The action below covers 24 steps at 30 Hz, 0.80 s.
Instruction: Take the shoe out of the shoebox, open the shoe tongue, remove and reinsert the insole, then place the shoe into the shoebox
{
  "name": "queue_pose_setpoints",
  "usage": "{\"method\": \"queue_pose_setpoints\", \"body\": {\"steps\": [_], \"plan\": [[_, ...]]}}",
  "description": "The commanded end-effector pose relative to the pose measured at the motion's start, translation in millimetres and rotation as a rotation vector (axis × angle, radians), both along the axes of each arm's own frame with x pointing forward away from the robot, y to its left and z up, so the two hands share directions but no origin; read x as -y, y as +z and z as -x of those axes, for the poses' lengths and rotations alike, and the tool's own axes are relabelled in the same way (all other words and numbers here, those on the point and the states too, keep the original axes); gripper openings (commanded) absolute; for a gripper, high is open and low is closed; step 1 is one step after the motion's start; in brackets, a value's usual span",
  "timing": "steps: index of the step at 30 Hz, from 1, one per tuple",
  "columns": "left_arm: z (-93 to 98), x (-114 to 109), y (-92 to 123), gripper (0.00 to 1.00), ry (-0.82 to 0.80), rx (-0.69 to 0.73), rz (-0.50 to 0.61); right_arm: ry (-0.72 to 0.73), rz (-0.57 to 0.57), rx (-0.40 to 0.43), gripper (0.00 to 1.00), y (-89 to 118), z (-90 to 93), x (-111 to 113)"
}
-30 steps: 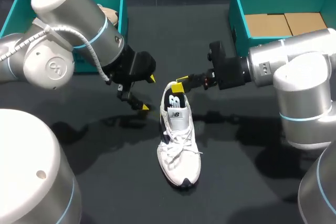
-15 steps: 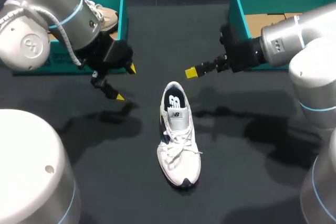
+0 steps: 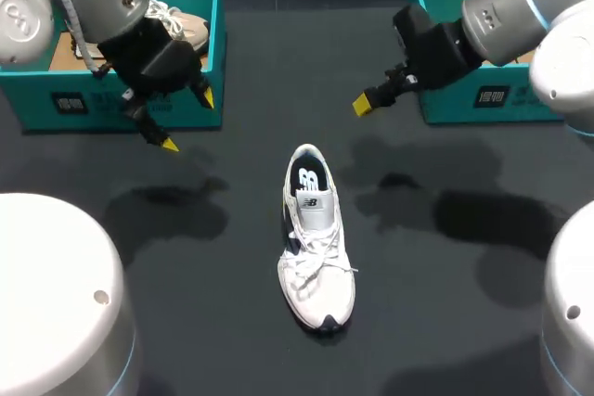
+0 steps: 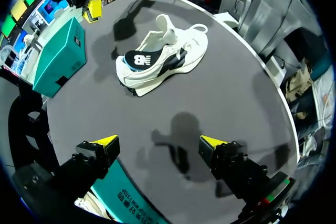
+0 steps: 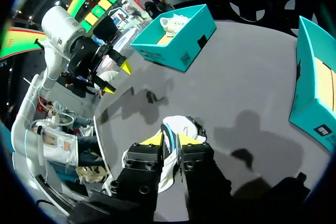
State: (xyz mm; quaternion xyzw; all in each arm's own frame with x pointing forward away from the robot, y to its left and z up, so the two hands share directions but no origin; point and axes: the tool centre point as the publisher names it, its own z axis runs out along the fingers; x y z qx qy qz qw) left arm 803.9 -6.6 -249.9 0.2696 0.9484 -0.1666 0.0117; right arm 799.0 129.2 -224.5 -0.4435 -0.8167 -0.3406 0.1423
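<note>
Head view: the shoe [image 3: 316, 238] stands upright on its sole on the table [image 3: 232, 340], outside both boxes and touched by neither end effector.

My left end effector [image 3: 187, 121] hangs above the table beyond the shoe's heel end, off to the shoe's left and well apart from it. Its fingers are spread wide, released, holding nothing. The left wrist view shows the shoe ahead of the spread fingers.

My right end effector [image 3: 364, 104] hangs beyond the heel end to the shoe's right, also clear of it. Its fingers are drawn close with only a slit between them, clenched on nothing.

Shoe condition: white lace-up trainer, laces tied, tongue raised, dark lining and insole bearing a white mark, dark flash along the side. The toe points toward me.

The left shoebox [image 3: 111, 104] and right shoebox [image 3: 464, 95], both teal, sit further beyond the heel end.
</note>
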Motion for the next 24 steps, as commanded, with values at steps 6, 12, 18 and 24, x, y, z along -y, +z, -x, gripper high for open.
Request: {"method": "queue_pose_setpoints", "body": {"steps": [6,12,18,24], "plan": [[-15.0,-11.5,9.7,1.0,-0.039,-0.042,0.005,-0.159,0.618,-0.234,0.0,9.3,4.2,-7.5],[-15.0,-11.5,9.7,1.0,-0.039,-0.042,0.005,-0.159,0.618,-0.234,0.0,9.3,4.2,-7.5],[-16.9,-15.4,9.8,1.0,-0.071,-0.037,-0.011,-0.159,0.618,-0.234,0.0,9.3,4.2,-7.5],[-24.0,-39.8,8.2,1.0,-0.182,-0.028,-0.022,-0.265,0.63,-0.193,0.0,0.5,25.8,-28.8]]}}
